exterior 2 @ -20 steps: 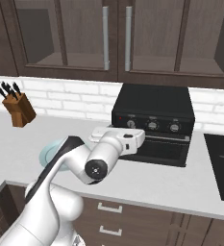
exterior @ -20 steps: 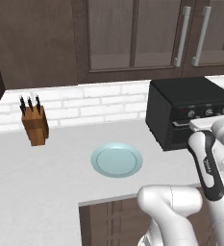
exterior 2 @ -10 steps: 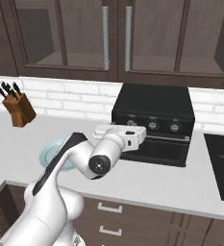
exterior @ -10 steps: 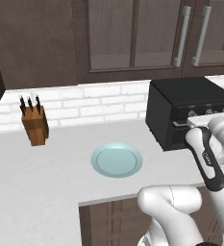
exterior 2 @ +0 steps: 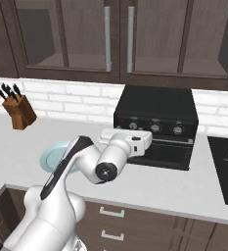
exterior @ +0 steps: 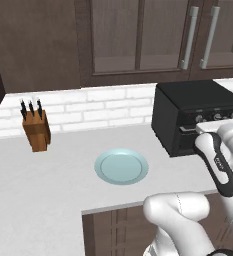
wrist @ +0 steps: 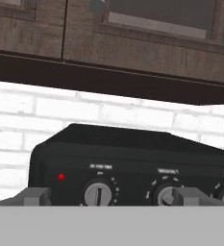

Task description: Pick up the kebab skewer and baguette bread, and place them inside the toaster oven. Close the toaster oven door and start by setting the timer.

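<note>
Right now the gripper (wrist: 111,198) stands spread wide and empty, its two fingertips (wrist: 35,196) rising at either side of the hand view's lower edge, level with the toaster oven's (wrist: 132,158) control panel. Between them sits the leftmost silver knob (wrist: 98,193), almost centred in the gap, with a second knob (wrist: 164,194) off toward the right fingertip and a small red light (wrist: 61,177) to the left of the first knob. From the right base view the hand hangs just in front of the oven, at about the height of the knob row (exterior 2: 155,128), with the toaster oven door (exterior 2: 165,151) below and apparently shut. The coming move seems to turn on that straight-ahead line: the knob lies directly forward of the open jaws, so a short advance would bring the fingers around it. The pale plate (exterior: 121,166) on the counter (exterior: 48,190) lies bare; skewer and bread are presumably inside the oven.
</note>
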